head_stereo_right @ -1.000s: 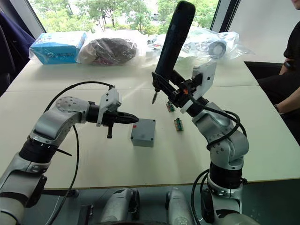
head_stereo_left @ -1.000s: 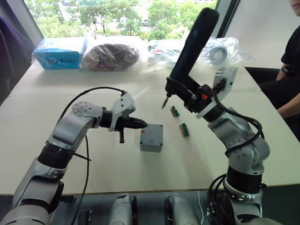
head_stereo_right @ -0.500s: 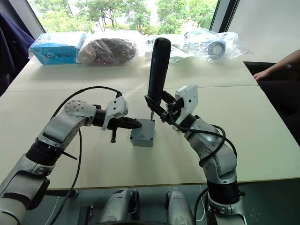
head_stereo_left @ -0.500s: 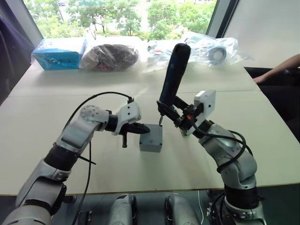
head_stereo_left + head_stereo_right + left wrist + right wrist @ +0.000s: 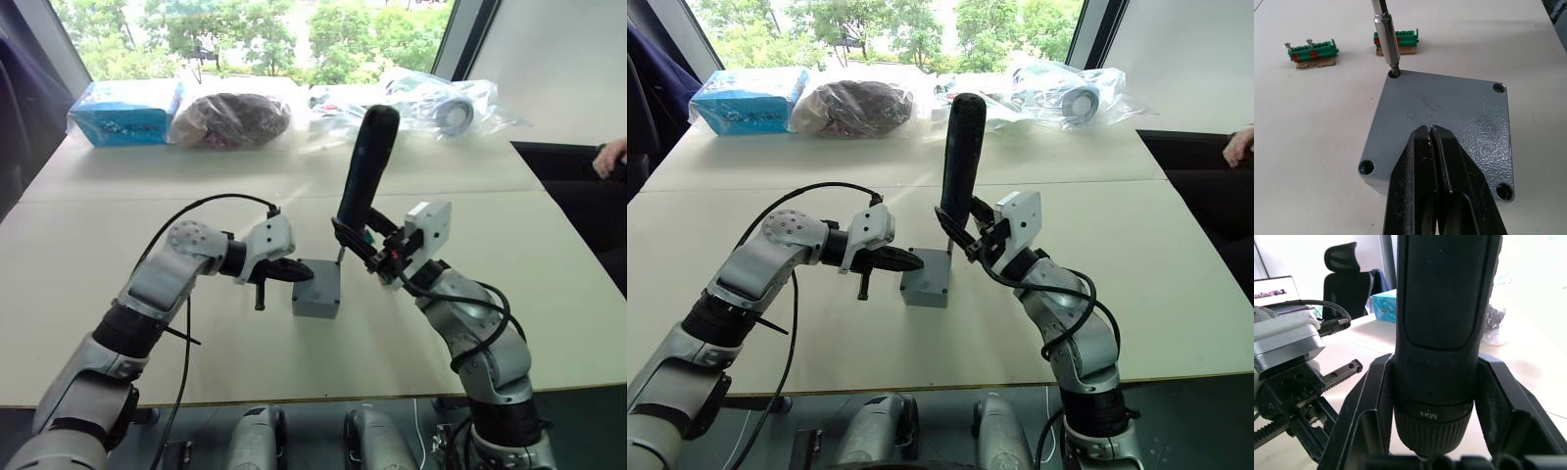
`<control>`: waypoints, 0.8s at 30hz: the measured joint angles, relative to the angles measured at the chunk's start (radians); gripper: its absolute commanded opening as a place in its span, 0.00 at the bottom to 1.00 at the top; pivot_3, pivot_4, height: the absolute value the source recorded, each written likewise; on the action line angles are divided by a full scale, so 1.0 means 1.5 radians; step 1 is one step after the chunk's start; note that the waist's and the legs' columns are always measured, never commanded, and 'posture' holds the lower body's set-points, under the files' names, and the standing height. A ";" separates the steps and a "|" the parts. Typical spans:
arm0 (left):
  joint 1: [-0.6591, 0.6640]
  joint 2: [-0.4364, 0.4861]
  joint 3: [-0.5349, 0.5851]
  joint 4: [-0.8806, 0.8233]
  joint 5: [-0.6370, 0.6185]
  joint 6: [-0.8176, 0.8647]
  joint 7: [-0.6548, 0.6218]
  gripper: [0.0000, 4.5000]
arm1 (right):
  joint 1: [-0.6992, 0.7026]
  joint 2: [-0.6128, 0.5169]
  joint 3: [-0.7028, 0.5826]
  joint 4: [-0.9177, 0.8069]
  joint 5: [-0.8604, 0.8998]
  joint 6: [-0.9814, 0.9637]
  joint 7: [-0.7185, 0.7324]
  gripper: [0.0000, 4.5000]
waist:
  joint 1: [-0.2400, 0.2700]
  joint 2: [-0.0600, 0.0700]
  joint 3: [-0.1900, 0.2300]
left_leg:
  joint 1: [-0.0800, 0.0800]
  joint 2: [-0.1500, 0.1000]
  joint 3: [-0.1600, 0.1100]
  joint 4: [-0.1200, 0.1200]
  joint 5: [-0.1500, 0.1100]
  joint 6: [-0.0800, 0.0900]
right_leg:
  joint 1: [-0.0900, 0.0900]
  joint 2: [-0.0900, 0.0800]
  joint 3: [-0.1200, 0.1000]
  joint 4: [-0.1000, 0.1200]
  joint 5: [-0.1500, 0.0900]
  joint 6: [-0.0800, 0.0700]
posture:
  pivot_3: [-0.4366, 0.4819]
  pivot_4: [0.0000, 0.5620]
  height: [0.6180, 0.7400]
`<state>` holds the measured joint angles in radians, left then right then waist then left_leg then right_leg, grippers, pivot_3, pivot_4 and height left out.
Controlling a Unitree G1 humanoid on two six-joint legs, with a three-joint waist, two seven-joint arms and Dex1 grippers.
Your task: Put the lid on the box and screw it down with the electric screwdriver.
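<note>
The grey lid (image 5: 1459, 110) sits on the grey box (image 5: 315, 302) in the middle of the table, with screw holes showing at its corners. My left gripper (image 5: 1430, 129) is shut with nothing between its fingers, and its tips lie on the lid's top face. My right gripper (image 5: 369, 247) is shut on the black electric screwdriver (image 5: 363, 166) and holds it nearly upright, just right of the box. The metal bit (image 5: 1387, 36) stands in the lid's far corner hole.
Two small green parts (image 5: 1310, 49) (image 5: 1398, 39) lie on the table just right of the box. A blue packet (image 5: 125, 110), a dark bag (image 5: 230, 117) and clear plastic bags (image 5: 441, 103) line the far edge by the window. A person's hand (image 5: 612, 157) is at the far right.
My right arm lowered the screwdriver leftwards until its bit met the lid's corner hole. My left gripper moved down slightly at the lid. The person's arm drew back.
</note>
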<state>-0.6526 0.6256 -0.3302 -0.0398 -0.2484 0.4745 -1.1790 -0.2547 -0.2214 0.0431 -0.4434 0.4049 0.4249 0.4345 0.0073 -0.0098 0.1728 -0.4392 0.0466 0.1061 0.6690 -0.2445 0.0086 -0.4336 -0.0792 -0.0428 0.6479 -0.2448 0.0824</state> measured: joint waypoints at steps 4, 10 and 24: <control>0.002 0.000 0.000 0.000 0.000 0.000 0.000 0.00 | 0.001 0.005 0.009 0.008 -0.008 -0.014 -0.005 0.39 | 0.000 0.000 0.000 | 0.001 0.000 0.000 0.000 0.000 0.000 | 0.002 0.000 0.000 0.000 0.000 0.000 | 0.48 0.27 1.00; 0.013 0.000 -0.001 0.001 0.003 -0.001 0.001 0.00 | 0.016 0.005 0.033 0.003 -0.026 -0.010 -0.030 0.39 | -0.001 -0.003 -0.004 | 0.008 0.000 -0.001 -0.002 -0.001 0.000 | 0.007 0.000 0.000 -0.001 -0.001 -0.002 | 0.48 0.27 1.00; 0.032 -0.005 -0.001 -0.012 0.012 0.012 0.007 0.00 | 0.010 0.026 0.052 0.019 -0.047 0.012 -0.088 0.39 | -0.001 -0.006 -0.017 | 0.009 0.002 -0.001 -0.002 -0.001 0.001 | 0.008 -0.001 0.000 -0.001 -0.002 -0.003 | 0.48 0.27 1.00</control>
<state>-0.6053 0.6185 -0.3320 -0.0571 -0.2301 0.4924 -1.1684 -0.2404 -0.1830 0.1210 -0.4144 0.3338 0.4428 0.3030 0.0052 -0.0187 0.1469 -0.4254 0.0489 0.1044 0.6663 -0.2456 0.0095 -0.4213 -0.0801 -0.0427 0.6465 -0.2481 0.0773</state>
